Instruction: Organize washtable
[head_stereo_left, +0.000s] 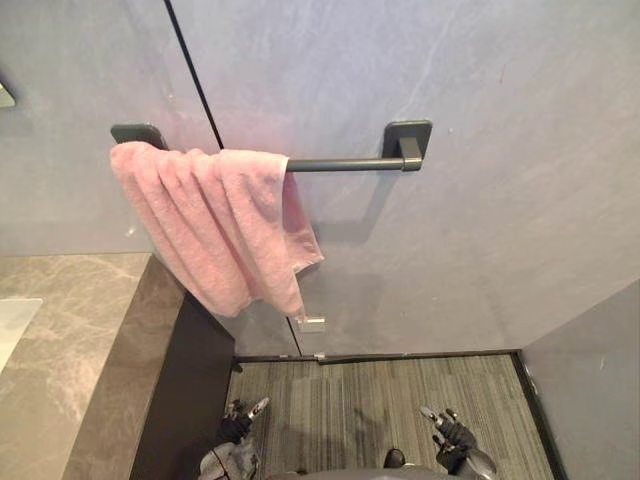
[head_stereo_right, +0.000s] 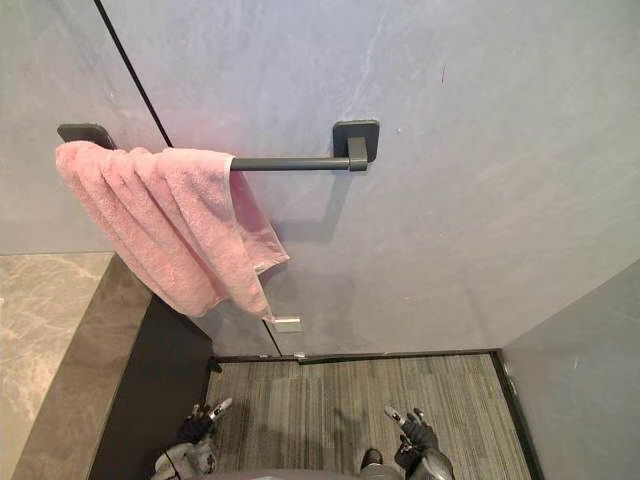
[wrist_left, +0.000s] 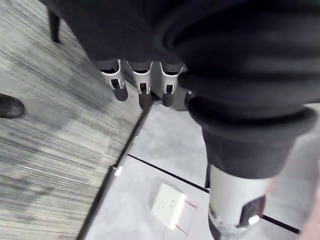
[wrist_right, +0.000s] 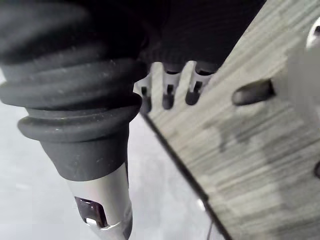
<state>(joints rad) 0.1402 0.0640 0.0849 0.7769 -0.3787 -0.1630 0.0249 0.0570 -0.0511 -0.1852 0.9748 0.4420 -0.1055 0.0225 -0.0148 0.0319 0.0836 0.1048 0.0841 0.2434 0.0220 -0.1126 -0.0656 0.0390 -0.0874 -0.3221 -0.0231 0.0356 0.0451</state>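
Left hand (head_stereo_left: 240, 418) & right hand (head_stereo_left: 447, 430) hang low over the carpet floor (head_stereo_left: 370, 395), fingers relaxed, holding nothing. Eye views give 1 pink towel (head_stereo_left: 215, 225) draped over the left end of 1 dark wall bar (head_stereo_left: 340, 164) w/ 2 mounts, above the grey stone surface (head_stereo_left: 70, 340). Left wrist view gives 1 white wall socket (wrist_left: 169, 206) close up; it sits on the wall below the towel.
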